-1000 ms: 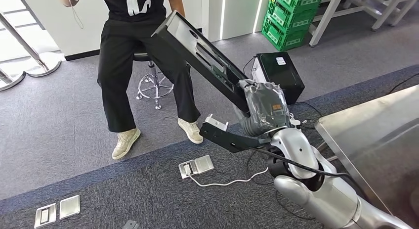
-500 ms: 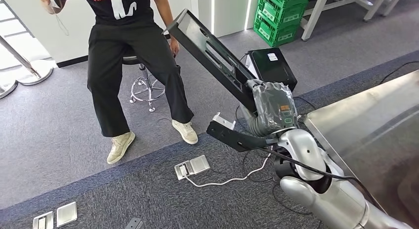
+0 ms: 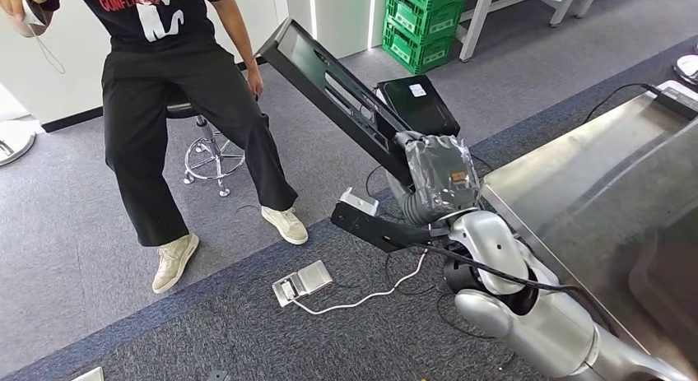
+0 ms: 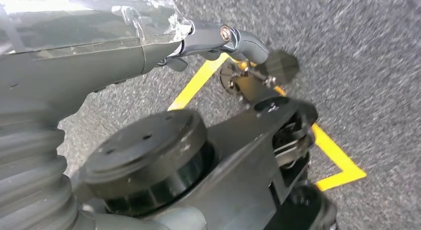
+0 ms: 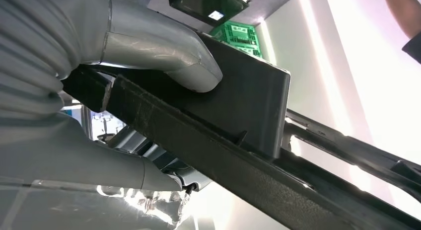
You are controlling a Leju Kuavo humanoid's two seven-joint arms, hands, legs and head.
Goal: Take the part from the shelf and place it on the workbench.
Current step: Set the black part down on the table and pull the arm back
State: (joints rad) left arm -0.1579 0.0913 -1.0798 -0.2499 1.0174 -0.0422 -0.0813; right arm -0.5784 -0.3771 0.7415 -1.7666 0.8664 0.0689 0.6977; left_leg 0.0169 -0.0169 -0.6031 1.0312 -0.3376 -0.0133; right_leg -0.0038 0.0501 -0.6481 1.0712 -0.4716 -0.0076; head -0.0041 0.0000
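- My head view is evenly and brightly lit; colours read cleanly and focus is sharp across the frame.
- Two vertical light strips [image 3: 312, 9] glow white on the far wall.
- The steel workbench [image 3: 576, 175] carries a soft, dull sheen with no hard glare.
- Shadows on the carpet [image 3: 99, 332] are faint and diffuse.
- Left wrist view: the floor is smeared by motion blur, and the plastic wrap over my left hand [image 4: 124, 31] is blown out white along its edge.
- Right wrist view: strongly backlit; the wall behind is overexposed, and the black part [image 5: 248, 98] held by my right hand [image 5: 164, 56] reads as a dark silhouette, soft where closest to the lens.
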